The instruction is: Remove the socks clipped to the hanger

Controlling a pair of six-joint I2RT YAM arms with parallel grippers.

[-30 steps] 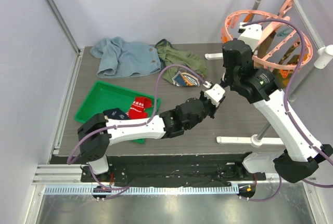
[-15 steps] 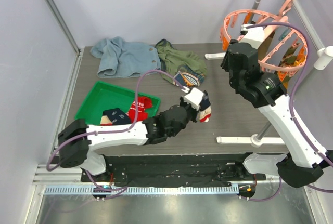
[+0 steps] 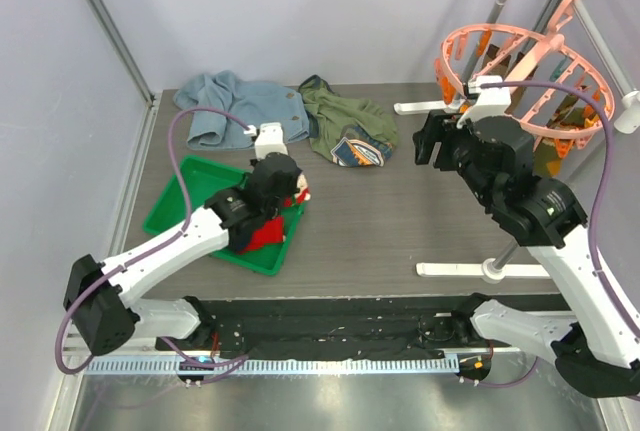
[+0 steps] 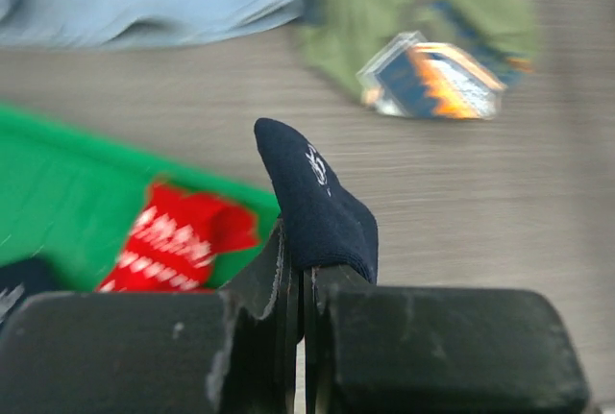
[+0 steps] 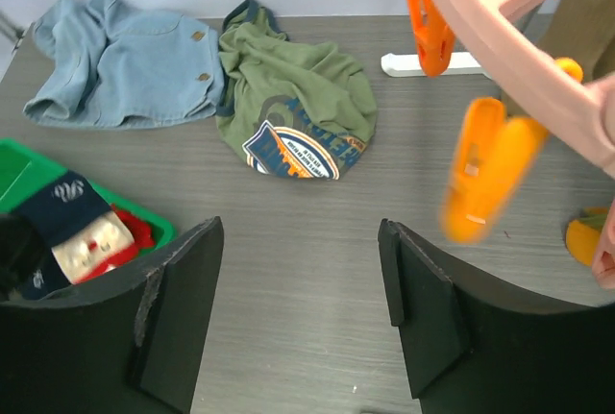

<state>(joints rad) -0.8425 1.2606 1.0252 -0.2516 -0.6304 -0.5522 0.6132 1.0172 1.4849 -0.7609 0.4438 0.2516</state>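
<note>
Since the earlier frame, the left hand [image 3: 292,186] has swung from mid-bench [image 3: 400,231] to the green tray [image 3: 185,181] at the left of the top view. It is clamped on a navy sock [image 4: 317,207]. A red sock [image 4: 173,236] lies in the tray. The right hand [image 5: 298,241], fingers apart and holding nothing, sits beside the pink hanger [image 3: 520,51] at upper right.

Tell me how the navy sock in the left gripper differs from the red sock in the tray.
The navy sock is pinched in the shut left gripper; the red sock lies loose in the green tray. The navy sock shows one small white mark; the red sock has rows of white marks. Both are small socks.
</note>
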